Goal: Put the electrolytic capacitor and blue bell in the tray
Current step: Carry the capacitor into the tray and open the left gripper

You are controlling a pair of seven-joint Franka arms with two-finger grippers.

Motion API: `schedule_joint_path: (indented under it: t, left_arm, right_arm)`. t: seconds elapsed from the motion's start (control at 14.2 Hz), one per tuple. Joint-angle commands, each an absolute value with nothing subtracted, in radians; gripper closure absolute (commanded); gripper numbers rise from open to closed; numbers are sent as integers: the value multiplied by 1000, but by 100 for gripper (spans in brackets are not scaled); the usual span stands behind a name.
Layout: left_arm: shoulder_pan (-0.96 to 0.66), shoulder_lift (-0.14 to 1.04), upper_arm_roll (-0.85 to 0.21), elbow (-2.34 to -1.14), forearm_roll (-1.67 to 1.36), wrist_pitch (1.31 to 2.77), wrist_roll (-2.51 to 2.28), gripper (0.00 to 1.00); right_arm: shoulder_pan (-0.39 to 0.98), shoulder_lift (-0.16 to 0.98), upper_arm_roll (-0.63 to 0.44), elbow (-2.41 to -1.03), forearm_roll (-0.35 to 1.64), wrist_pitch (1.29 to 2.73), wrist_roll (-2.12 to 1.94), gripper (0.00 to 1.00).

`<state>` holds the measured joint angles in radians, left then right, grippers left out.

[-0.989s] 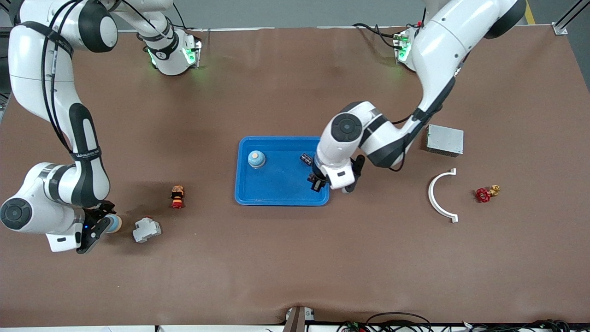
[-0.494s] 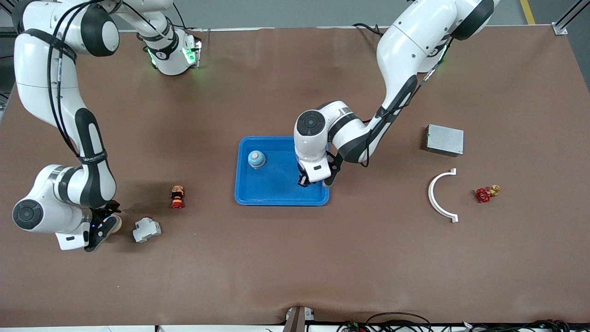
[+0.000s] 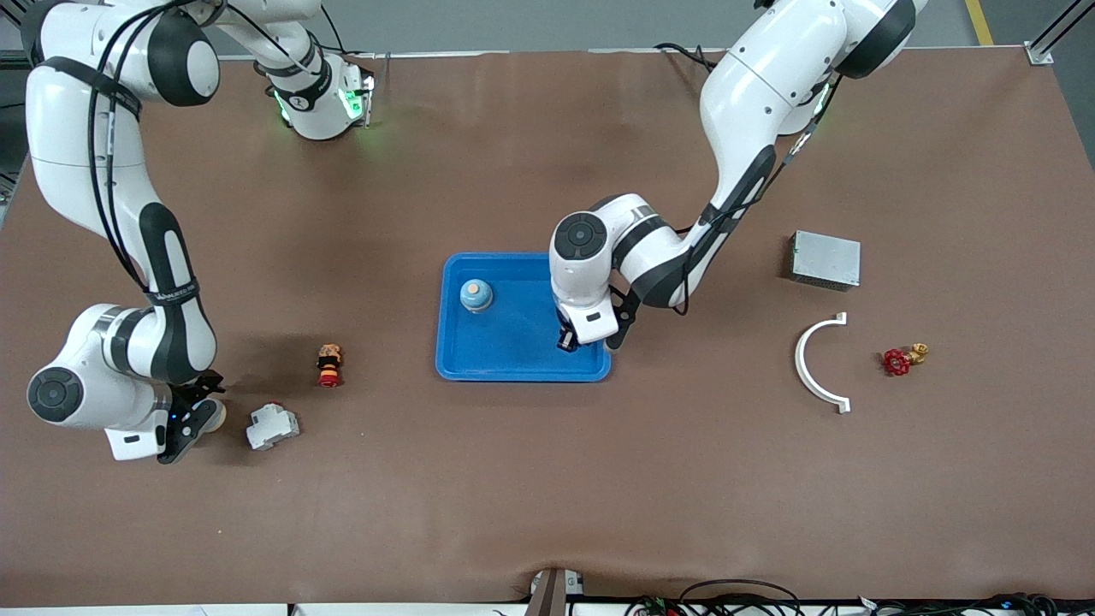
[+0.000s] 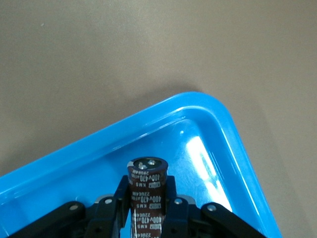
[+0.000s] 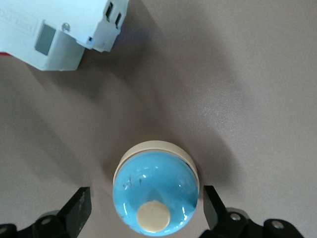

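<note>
Since the earlier frame, left gripper point(image 3: 565, 340) moved from the tray's point(image 3: 513, 364) edge to over its floor, clamped on the electrolytic capacitor point(image 4: 147, 191). Right gripper point(image 3: 190, 421) shifted slightly, jaws spread around a blue bell point(image 5: 156, 193) on the table point(image 3: 547, 479) beside a white breaker point(image 3: 273, 426). Second bell point(image 3: 476, 295) sits in tray.

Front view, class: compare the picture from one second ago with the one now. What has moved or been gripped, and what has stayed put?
The left gripper, shut on the electrolytic capacitor, moved from the tray's edge toward the right arm's end, over the tray floor. The right gripper shifted slightly, open around a blue bell on the table. The bell in the tray and the other parts stayed put.
</note>
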<state>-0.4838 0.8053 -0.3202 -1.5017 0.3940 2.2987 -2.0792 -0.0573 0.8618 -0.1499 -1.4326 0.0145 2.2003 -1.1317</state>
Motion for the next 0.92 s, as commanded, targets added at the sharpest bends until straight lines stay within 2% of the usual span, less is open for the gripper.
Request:
schedule_joint_path:
  t: [0.0,0.07,0.14,0.21,0.28,0.56,0.85]
  left_arm:
    - [-491,815,-316,-1476,400,2287,-2063,35]
    - [-489,815,-316,-1476,400,2287,-2063,33]
    - [-489,815,-316,-1474,400,2287,-2063,25]
    - [-486,808,-316,-1471,405,2287,-2065,8]
    - [-482,799,-316,-1468,413,2287,-2065,0]
    - [-427,723,-316,-1470,419,2261,-1924,0]
    - [-344,615,-331,-1470,387,2149,-1645,0]
  right_arm:
    - [-75,853,-132,-1442,15,2209,-1152,52]
    - [-74,853,-132,-1443,20,2207,-1152,65]
    - [-74,851,-132,-1443,21,2203,-1151,73]
    - [-72,850,-130,-1445,21,2194,-1149,84]
    - [-72,844,-124,-1450,23,2172,-1147,87]
    - [-68,810,-123,-1448,67,2076,-1140,88]
    - [-61,738,-124,-1443,146,1921,-1097,90]
